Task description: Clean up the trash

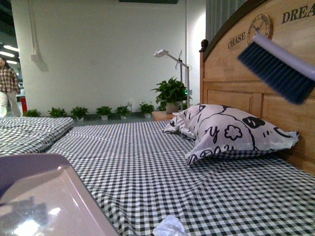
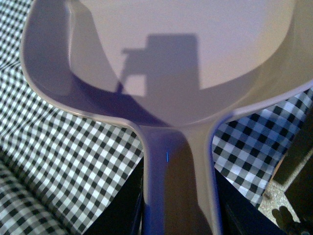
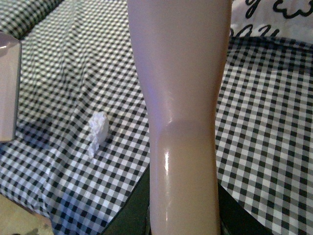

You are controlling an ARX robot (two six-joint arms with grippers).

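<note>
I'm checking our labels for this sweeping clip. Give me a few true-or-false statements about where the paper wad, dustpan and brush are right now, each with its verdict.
1. The small crumpled wad of white paper lies on the black-and-white checked sheet. True.
2. The wad is already inside the pale plastic dustpan. False: it lies on the sheet beside the pan, apart from it.
3. The dark-bristled brush rests its bristles on the sheet. False: it is held up in the air, in front of the wooden headboard.
4. The black-and-white patterned pillow lies at the headboard end of the bed. True.
</note>
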